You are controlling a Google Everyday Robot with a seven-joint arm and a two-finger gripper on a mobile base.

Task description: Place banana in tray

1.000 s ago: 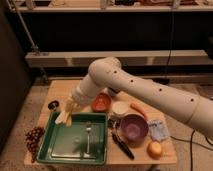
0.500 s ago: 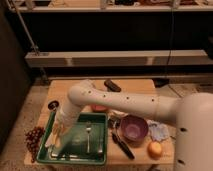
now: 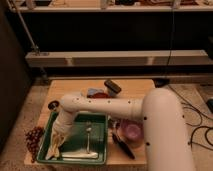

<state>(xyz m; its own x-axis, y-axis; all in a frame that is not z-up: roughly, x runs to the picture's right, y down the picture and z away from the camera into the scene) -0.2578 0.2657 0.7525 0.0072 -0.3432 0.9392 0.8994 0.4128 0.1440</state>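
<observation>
The green tray (image 3: 100,150) lies on the front left of the wooden table. My white arm reaches in from the right, and my gripper (image 3: 59,134) hangs low over the tray's left side. It is half open. Its fingers hang down with their tips near the tray floor, close to the left rim. The arm hides part of the table behind the tray.
A spoon-like utensil (image 3: 88,136) lies in the tray. Dark grapes (image 3: 33,139) sit left of it. A purple bowl (image 3: 132,131) and a black utensil (image 3: 123,146) are to its right. A dark block (image 3: 112,87) is at the back.
My arm has swung left and down. The gripper has come from above the tray's back edge down into the tray's left side.
</observation>
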